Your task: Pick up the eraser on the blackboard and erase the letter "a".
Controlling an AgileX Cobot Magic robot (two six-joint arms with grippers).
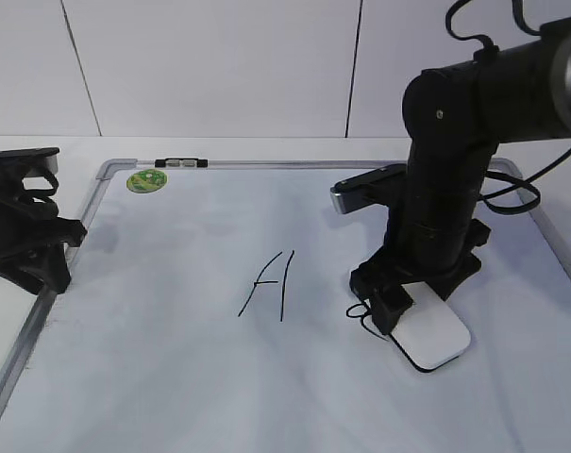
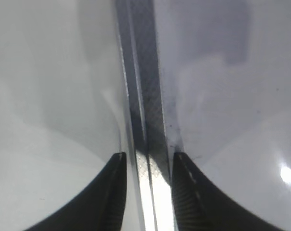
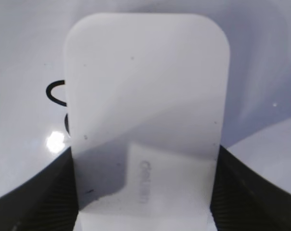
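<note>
The white eraser (image 1: 430, 336) lies flat on the blackboard (image 1: 172, 377), held between the fingers of my right gripper (image 1: 405, 307), which is shut on it. In the right wrist view the eraser (image 3: 145, 96) fills the middle and covers most of the letter "a" (image 3: 56, 94); only a curved black stroke shows at its left edge. In the exterior view a bit of the "a" (image 1: 358, 312) shows left of the eraser. My left gripper (image 2: 147, 161) is closed on the board's left frame (image 2: 145, 110).
A taller black capital "A" (image 1: 269, 283) is drawn at the board's middle, left of the eraser. A round green sticker (image 1: 146, 180) sits at the far left corner. A small black-and-silver clip (image 1: 182, 163) is on the far frame.
</note>
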